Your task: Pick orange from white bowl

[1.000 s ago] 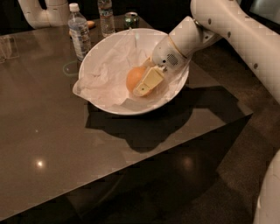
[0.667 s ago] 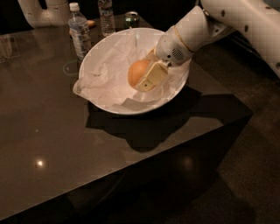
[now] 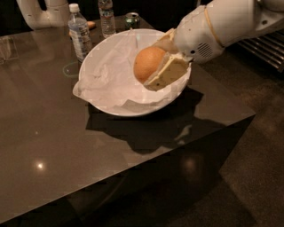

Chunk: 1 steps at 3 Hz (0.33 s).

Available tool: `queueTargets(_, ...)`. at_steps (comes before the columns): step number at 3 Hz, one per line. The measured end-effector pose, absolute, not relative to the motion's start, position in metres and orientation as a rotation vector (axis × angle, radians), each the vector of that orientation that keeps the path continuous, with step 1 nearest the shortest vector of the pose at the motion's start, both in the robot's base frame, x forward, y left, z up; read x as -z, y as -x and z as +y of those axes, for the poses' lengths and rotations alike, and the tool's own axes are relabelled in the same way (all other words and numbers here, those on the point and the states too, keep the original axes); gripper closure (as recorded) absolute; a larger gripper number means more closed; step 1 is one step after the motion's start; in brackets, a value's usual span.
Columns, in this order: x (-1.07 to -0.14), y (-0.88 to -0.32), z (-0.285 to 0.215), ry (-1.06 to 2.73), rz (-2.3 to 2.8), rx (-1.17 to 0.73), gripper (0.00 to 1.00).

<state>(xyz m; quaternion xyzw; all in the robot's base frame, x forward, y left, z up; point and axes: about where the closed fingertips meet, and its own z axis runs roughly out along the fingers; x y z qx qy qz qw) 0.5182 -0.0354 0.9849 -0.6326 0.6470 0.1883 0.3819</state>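
The orange is round and matte. It sits between the two pale fingers of my gripper, lifted clear above the paper lining. The gripper is shut on it, reaching in from the upper right on a white arm. One finger shows in front of the fruit; the other lies behind it. The white bowl is wide and shallow, lined with crumpled white paper, and stands on the dark table below the fruit.
Two clear water bottles and a green can stand behind the bowl. A small orange-tan object lies far back. The table's right edge runs close to the bowl. A white base is at the back left.
The gripper has risen with the orange held in it, lifting the fruit off the paper lining and a little to the right. The bowl has stayed put.
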Motion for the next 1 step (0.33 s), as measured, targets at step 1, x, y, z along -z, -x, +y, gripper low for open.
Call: queueTargets(1,-0.9916,-0.5058,-0.0365,1.601,1.629,-0.464,1.0)
